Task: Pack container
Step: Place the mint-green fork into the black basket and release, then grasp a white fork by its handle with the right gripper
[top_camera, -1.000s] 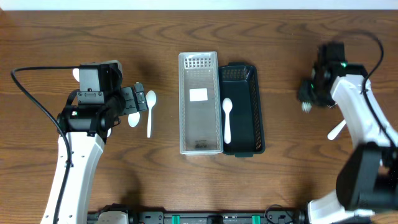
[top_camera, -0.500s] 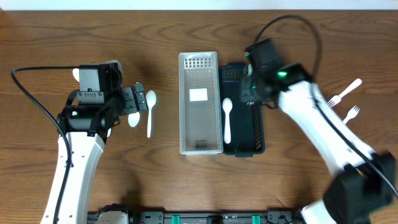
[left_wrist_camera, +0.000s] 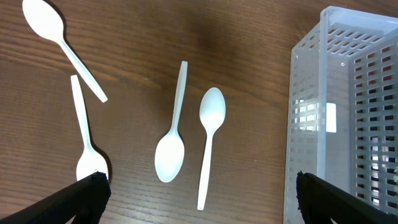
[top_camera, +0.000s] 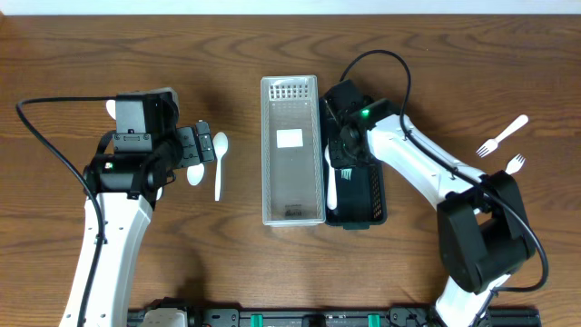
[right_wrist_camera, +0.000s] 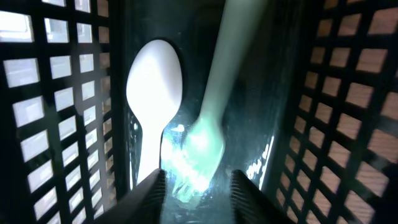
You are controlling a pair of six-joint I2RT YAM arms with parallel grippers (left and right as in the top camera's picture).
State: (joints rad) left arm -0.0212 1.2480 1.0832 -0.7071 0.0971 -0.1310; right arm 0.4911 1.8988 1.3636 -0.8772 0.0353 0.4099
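Note:
A black basket and a clear basket stand side by side at the table's middle. A white spoon lies in the black basket. My right gripper is down inside the black basket. In the right wrist view its fingers stand apart, with a blurred white fork between them, not touching either, beside the spoon. My left gripper is open and empty above several white spoons on the table, left of the clear basket.
Two white forks lie on the table at the far right. Loose spoons lie by the left gripper. The right arm's cable loops above the black basket.
The right arm has swung from the forks at the far right across to the black basket and lowered into it with a fork. The left arm has not moved.

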